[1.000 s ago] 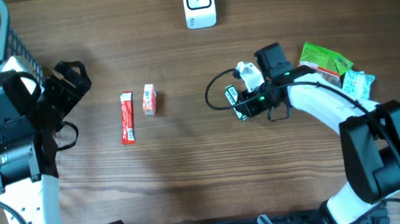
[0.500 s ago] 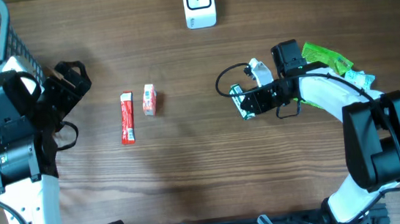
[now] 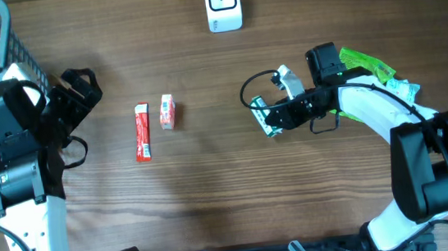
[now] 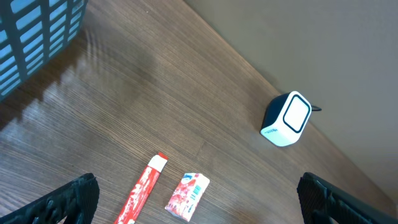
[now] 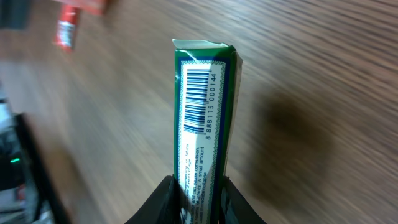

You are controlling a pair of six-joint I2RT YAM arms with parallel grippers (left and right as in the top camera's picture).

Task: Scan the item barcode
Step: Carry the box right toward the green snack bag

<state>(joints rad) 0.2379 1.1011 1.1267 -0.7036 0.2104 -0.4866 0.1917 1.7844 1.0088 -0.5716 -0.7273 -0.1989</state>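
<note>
My right jaws are closed on the lower end of a green packet [image 5: 202, 112] and hold it over the worktop [image 3: 215, 209]. The packet is below the white scanner [image 3: 222, 4] and a little to its right, well apart from it. Its barcode faces my wrist camera. My left jaws stand wide open with nothing between them, far left of the scanner.

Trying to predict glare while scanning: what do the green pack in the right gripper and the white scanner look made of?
The green pack: printed paper or thin film, likely; faint sheen, folded top end, crisp barcode print. The scanner: moulded plastic, smooth white shell with rounded corners, darker side panel.
</note>
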